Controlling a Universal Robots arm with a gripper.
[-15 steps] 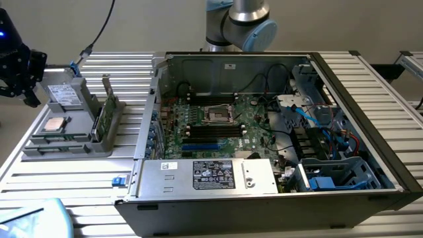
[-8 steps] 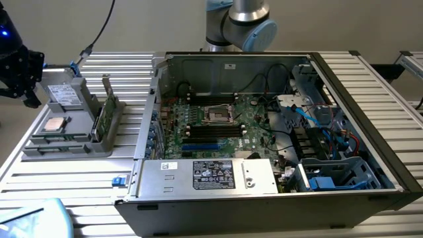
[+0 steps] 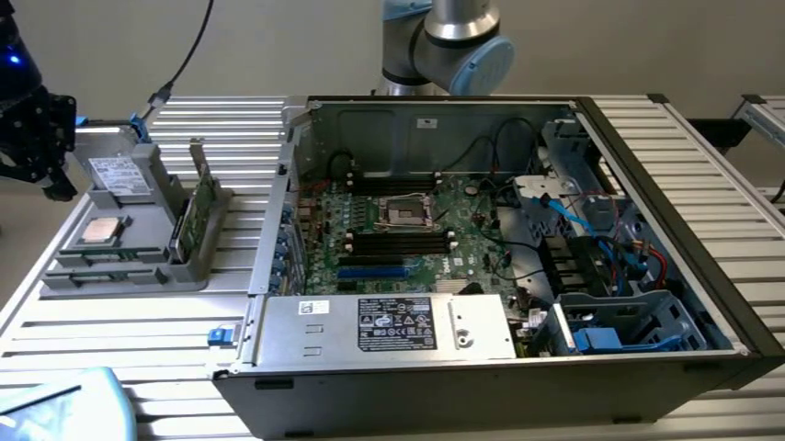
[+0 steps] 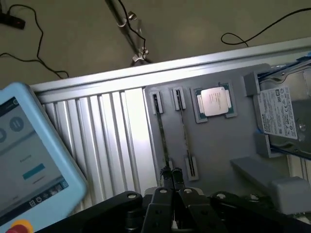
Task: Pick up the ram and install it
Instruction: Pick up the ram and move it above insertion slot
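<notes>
Two ram sticks stand on edge in the slots of a grey tray point(image 3: 147, 266) at the exterior view's left, outside the computer case. One ram stick point(image 3: 187, 223) is green and the other point(image 3: 200, 175) stands just behind it. From the wrist view they appear edge-on as thin dark lines, ram point(image 4: 163, 138) and ram point(image 4: 184, 131). My gripper point(image 4: 171, 175) is shut, with its fingertips together and nothing between them, above the near end of one stick. In the exterior view the gripper point(image 3: 51, 179) hangs off the tray's left side.
The tray also holds a silver processor chip point(image 4: 216, 102) and a hard drive point(image 4: 279, 114). The open computer case point(image 3: 491, 266) shows the motherboard with black memory slots point(image 3: 399, 241). A blue teach pendant point(image 4: 29, 155) lies on the ribbed table beside the tray.
</notes>
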